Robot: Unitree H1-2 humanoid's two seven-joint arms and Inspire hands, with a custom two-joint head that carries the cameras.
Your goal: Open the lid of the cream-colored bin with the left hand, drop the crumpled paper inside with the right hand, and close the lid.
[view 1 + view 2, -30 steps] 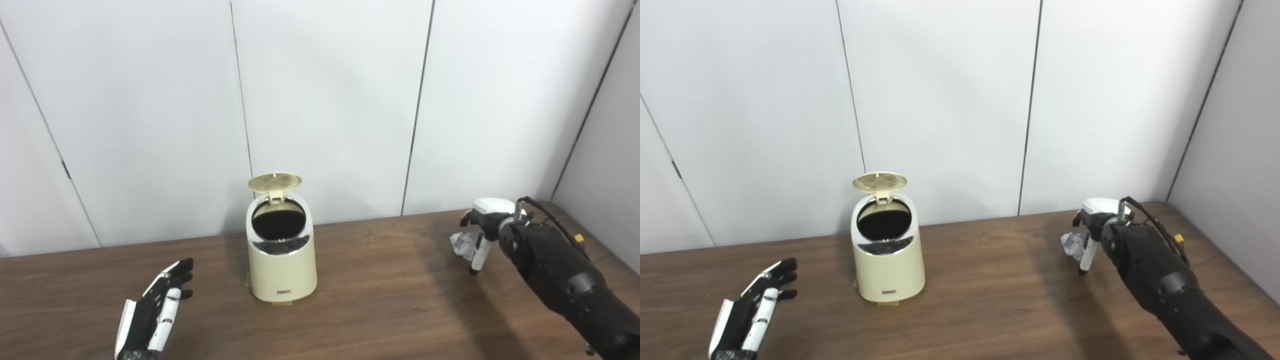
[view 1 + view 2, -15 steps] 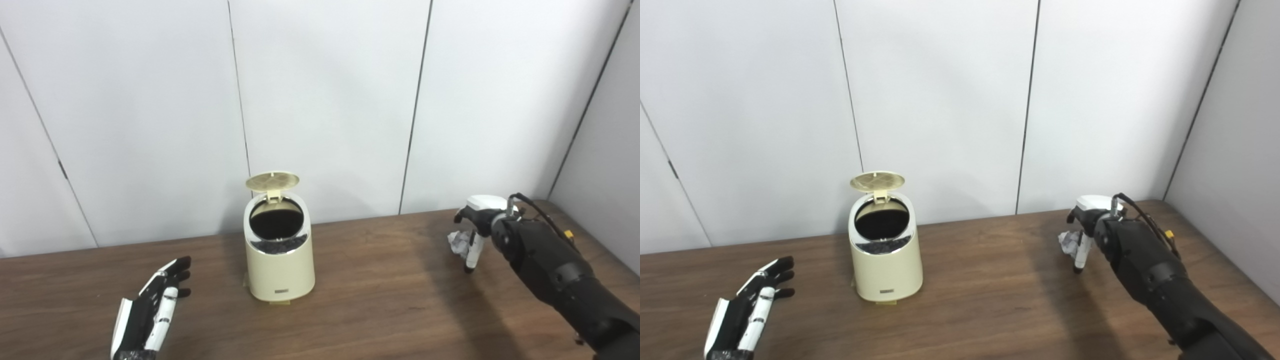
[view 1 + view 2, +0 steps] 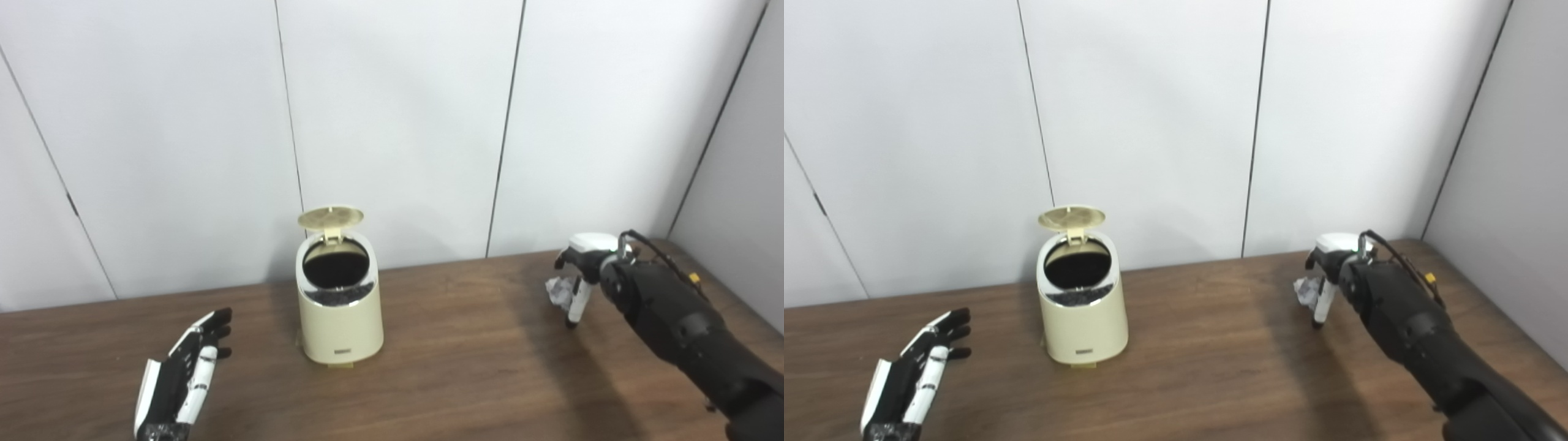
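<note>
Right hand (image 3: 579, 269): arched palm-down over the crumpled paper (image 3: 558, 289), fingers above and beside it, one fingertip on the table (image 3: 465, 367); whether the paper is gripped or merely caged, I cannot tell. Paper lies just under and inward of the palm, no long axis.
Cream-colored bin (image 3: 339, 306): well apart toward the hand's inner side, lid (image 3: 330, 217) up, mouth exposed.
Left hand (image 3: 184, 373): flat, fingers spread, holding nothing, near the bin's other side.
Right hand is far nearer the paper.
</note>
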